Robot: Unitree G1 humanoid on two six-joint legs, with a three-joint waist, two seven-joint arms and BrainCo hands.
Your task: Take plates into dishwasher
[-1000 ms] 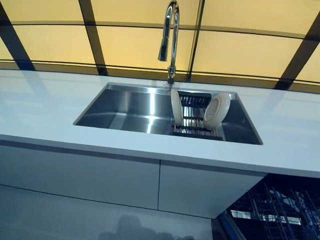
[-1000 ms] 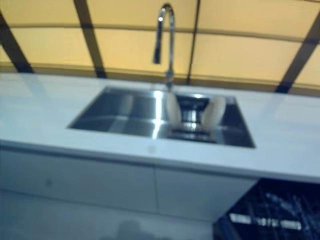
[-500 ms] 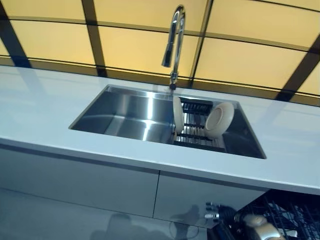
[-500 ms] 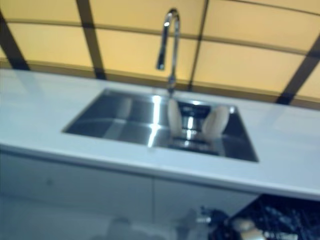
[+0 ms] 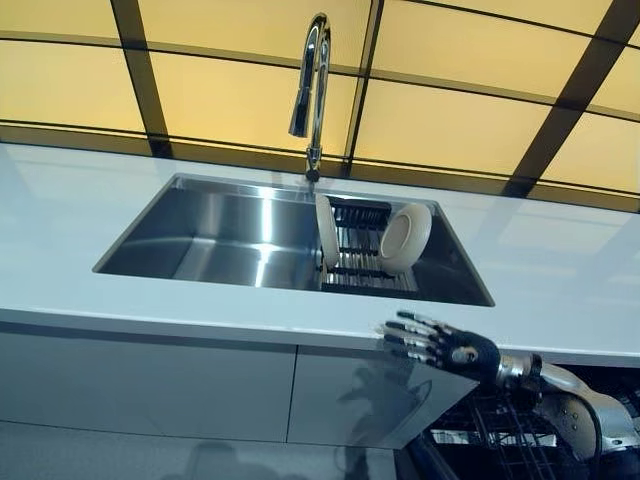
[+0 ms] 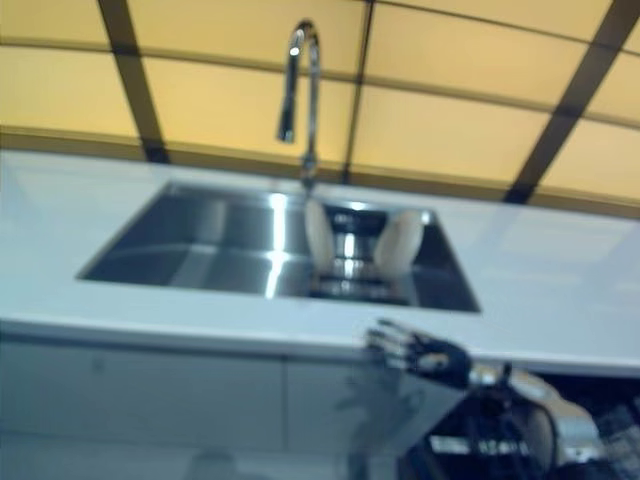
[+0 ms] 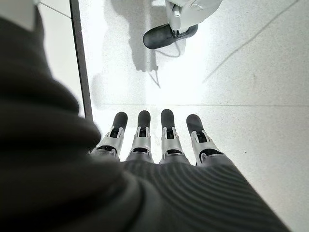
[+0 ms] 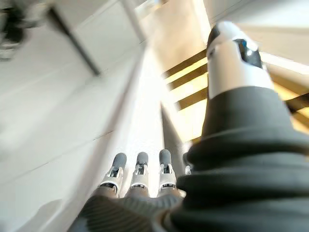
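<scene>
Two white plates stand in a dark wire rack [image 5: 358,262] at the right end of the steel sink [image 5: 225,230]. One plate [image 5: 326,231] stands on edge, the other plate [image 5: 405,237] leans with its face toward me. My right hand [image 5: 445,346] is raised in front of the counter edge, below the rack, fingers straight and spread, holding nothing. Its fingers [image 8: 139,170] show straight in the right wrist view. My left hand [image 7: 159,145] hangs over the floor with straight fingers, seen only in the left wrist view. The dishwasher rack [image 5: 500,440] is at the lower right.
A tall chrome tap [image 5: 312,90] rises behind the sink. White counter [image 5: 80,200] stretches on both sides. White cabinet doors [image 5: 150,385] are below. Yellow panels with dark bars fill the back.
My right hand has come up from the lower edge to the counter's front edge with fingers spread. The camera has turned to the right, shifting the sink leftward in view.
</scene>
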